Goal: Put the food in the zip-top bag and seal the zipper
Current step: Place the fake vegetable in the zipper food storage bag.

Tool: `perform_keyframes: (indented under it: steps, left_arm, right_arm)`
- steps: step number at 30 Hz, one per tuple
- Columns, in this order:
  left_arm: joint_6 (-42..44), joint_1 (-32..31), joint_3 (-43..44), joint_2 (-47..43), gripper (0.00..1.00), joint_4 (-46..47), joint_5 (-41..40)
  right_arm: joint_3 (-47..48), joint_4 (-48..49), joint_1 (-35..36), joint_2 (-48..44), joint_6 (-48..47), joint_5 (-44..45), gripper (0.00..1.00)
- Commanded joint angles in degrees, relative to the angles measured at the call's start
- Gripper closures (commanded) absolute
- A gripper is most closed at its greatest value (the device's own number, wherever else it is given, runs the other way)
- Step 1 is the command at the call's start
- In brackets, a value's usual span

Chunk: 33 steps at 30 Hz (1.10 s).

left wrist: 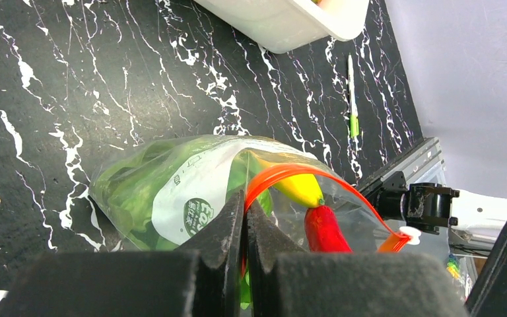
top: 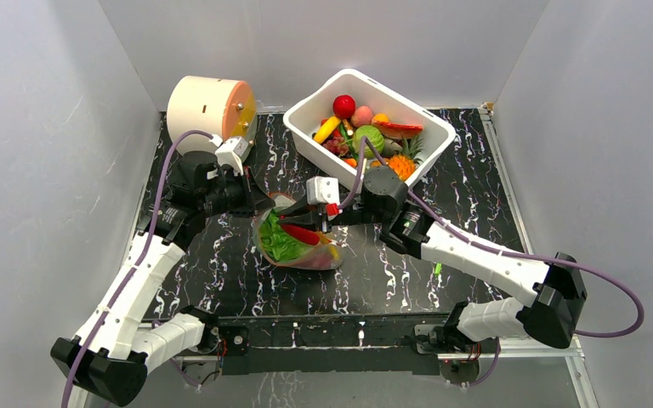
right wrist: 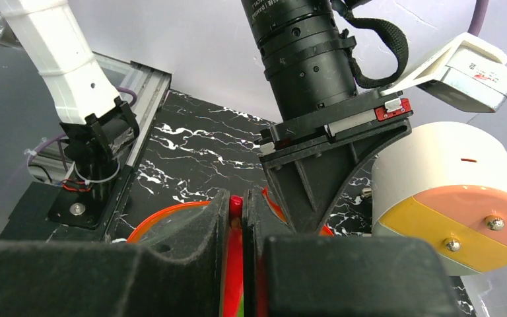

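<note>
Two pairs of fingers are pressed together, each on its own thing: the left gripper [left wrist: 244, 211] pinches the zipper [left wrist: 284, 173], and the right gripper [right wrist: 236, 208] nips a red piece by its end. The mouth bows open between them. The zip-top bag [left wrist: 171, 185] lies on the table [top: 442, 280] near the tub [top: 306, 127], holding greens [left wrist: 122, 191], a banana [left wrist: 300, 188] and the red piece [left wrist: 323, 231]. I reckon that red piece, up near the mouth, could jam the seal, or the slick strip could slip free
</note>
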Motion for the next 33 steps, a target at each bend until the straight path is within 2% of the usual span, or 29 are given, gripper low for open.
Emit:
perform_keyframes:
  steps: [1, 9, 17, 23, 30, 33]
  left_arm:
    - [0.7, 0.0, 0.7, -1.2, 1.00, -0.4, 2.0]
    - [3.6, 0.0, 1.8, -0.5, 1.00, -1.4, 2.5]
    - [4.9, 0.0, 1.3, -0.1, 1.00, -0.5, 3.6]
    - [3.9, -0.1, -1.3, -1.7, 1.00, 1.6, 7.9]
    - [3.9, 0.0, 0.7, -1.5, 1.00, -0.3, 8.8]
    - [2.2, 0.0, -0.6, -3.1, 1.00, 2.0, 11.0]
  right_arm:
    - [0.1, 0.2, 0.5, -1.7, -2.7, -0.3, 1.00]
    - [-2.2, -3.9, 1.0, -4.4, -4.6, 6.0, 1.00]
    - [-2.4, -13.6, 1.4, -7.4, -8.8, 11.8, 1.00]
    - [-4.6, -17.7, 2.0, -8.8, -7.7, 15.9, 1.00]
    - [-0.5, -27.3, 2.7, -7.2, -8.6, 22.4, 0.98]
    - [3.0, -34.6, 2.8, -4.2, -7.8, 24.4, 1.00]
